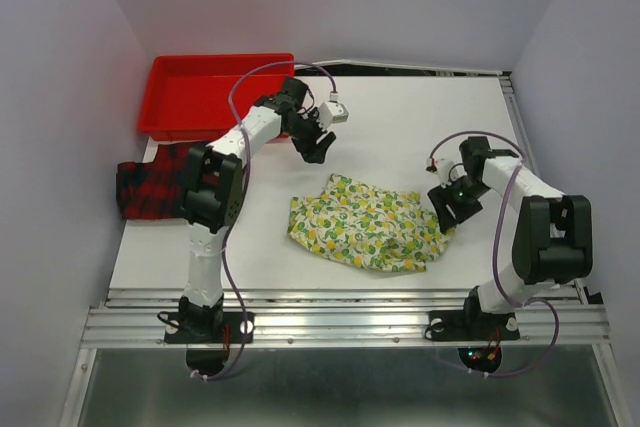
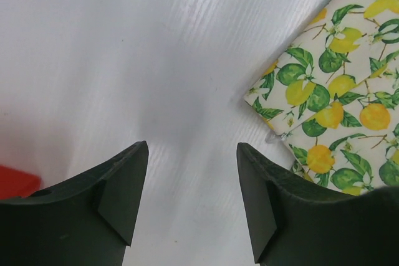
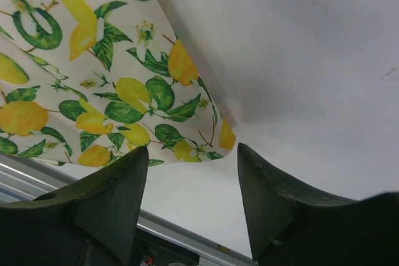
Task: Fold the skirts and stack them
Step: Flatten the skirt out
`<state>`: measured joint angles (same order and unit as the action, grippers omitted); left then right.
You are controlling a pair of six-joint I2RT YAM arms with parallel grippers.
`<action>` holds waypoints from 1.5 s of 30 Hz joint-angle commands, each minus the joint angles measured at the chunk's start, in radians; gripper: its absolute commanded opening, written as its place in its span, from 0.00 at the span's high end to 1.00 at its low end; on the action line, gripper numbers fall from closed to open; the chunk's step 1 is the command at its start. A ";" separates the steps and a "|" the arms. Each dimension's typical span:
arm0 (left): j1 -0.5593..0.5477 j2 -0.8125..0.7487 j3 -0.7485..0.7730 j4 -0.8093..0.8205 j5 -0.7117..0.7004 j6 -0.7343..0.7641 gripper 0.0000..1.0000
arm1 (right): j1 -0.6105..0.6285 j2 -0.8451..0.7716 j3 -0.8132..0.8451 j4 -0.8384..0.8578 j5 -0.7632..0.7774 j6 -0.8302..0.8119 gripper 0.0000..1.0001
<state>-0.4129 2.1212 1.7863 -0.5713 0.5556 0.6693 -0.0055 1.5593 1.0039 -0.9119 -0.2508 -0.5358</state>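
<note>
The lemon-print skirt point(image 1: 365, 222) lies rumpled on the white table, near the front middle. Its corner shows in the left wrist view point(image 2: 336, 91) and its edge in the right wrist view point(image 3: 112, 79). The red-and-black plaid skirt point(image 1: 150, 187) hangs over the table's left edge, partly hidden by the left arm. My left gripper point(image 1: 316, 150) is open and empty, above bare table just beyond the lemon skirt's far corner. My right gripper point(image 1: 445, 215) is open and empty at the lemon skirt's right edge.
A red plastic tray point(image 1: 195, 95) stands at the back left of the table point(image 1: 400, 127). A metal rail point(image 1: 350, 317) runs along the near edge. Grey walls close in on both sides.
</note>
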 commanded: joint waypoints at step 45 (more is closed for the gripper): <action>0.028 0.008 0.456 0.196 -0.109 -0.198 1.00 | -0.031 0.120 0.629 0.103 0.142 0.103 0.99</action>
<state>-0.4656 2.3013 2.1025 -0.6193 0.5213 0.7078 -0.0120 1.6489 1.4094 -0.8955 -0.2050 -0.4740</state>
